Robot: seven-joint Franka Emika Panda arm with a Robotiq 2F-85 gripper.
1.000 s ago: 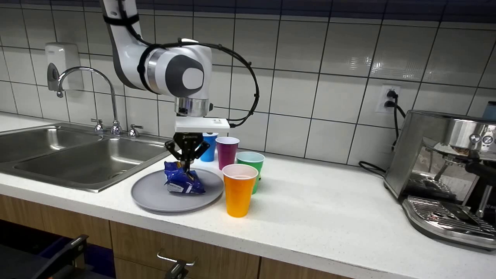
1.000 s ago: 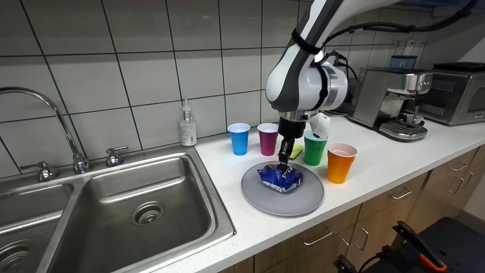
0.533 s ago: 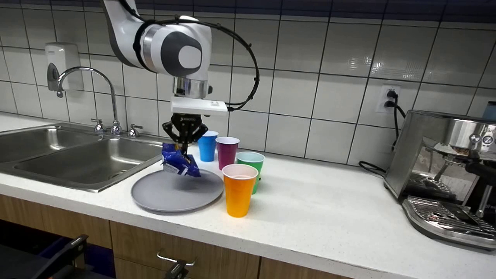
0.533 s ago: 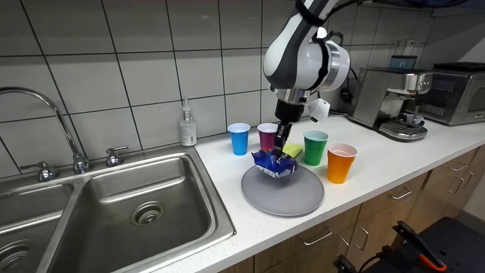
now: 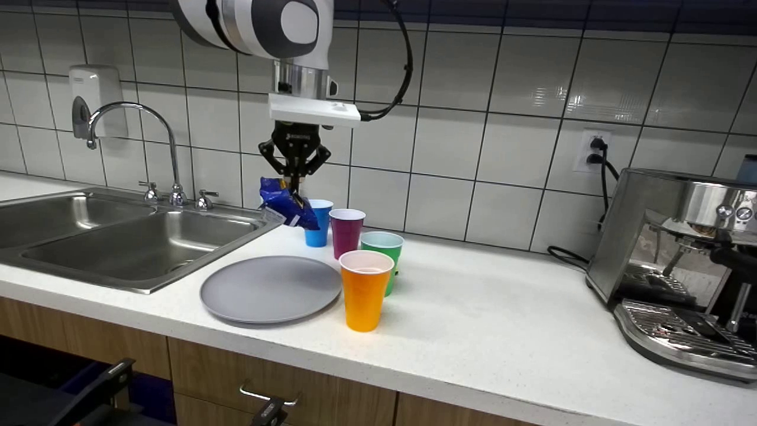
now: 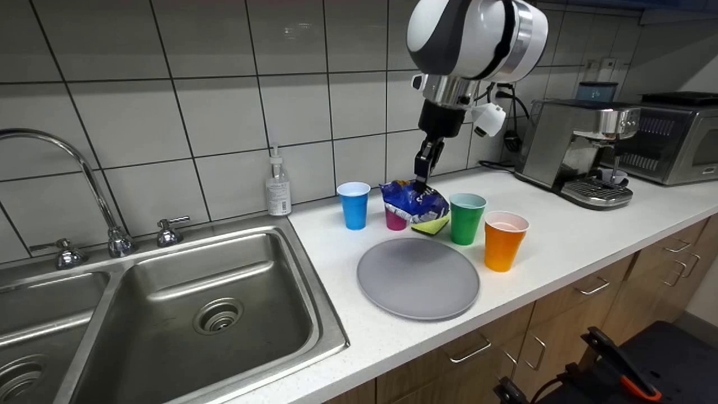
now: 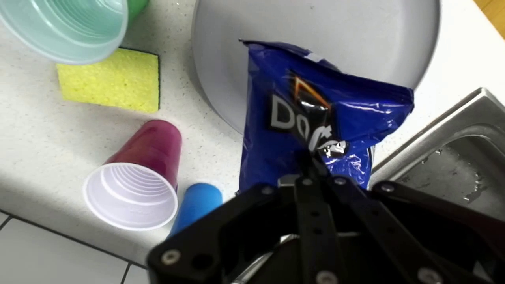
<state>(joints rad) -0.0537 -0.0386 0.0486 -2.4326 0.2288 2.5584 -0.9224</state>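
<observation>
Pinched together, the hand (image 5: 293, 184) grips a blue snack bag (image 5: 294, 207), which hangs tilted in the air above the table (image 5: 485, 319). White letters on the bag show large in the wrist view, while both exterior views show it raised well off the table.

Farthest left, a wall dispenser (image 5: 97, 100) shows in an exterior view alone. Next come the tap (image 5: 174, 155) and the sink (image 5: 133, 251); the wrist view catches just a corner of the sink. Near the sink's back corner, a pump bottle (image 6: 279, 192) shows clearly in an exterior view.

To the right lies a gray plate (image 6: 418, 280), whole in both exterior views but cropped and partly covered by the bag in the wrist view. Behind the plate stand a blue cup (image 6: 354, 207) and a purple cup (image 7: 159, 144), the latter largely hidden by the bag in an exterior view. Seen best from the wrist, a yellow sponge (image 7: 114, 81) lies near the green cup (image 6: 466, 221). An orange cup (image 6: 505, 244) and, farther right, a coffee machine (image 6: 583, 151) appear in both exterior views; rightmost, a metal oven (image 6: 673, 140) shows in an exterior view only.
</observation>
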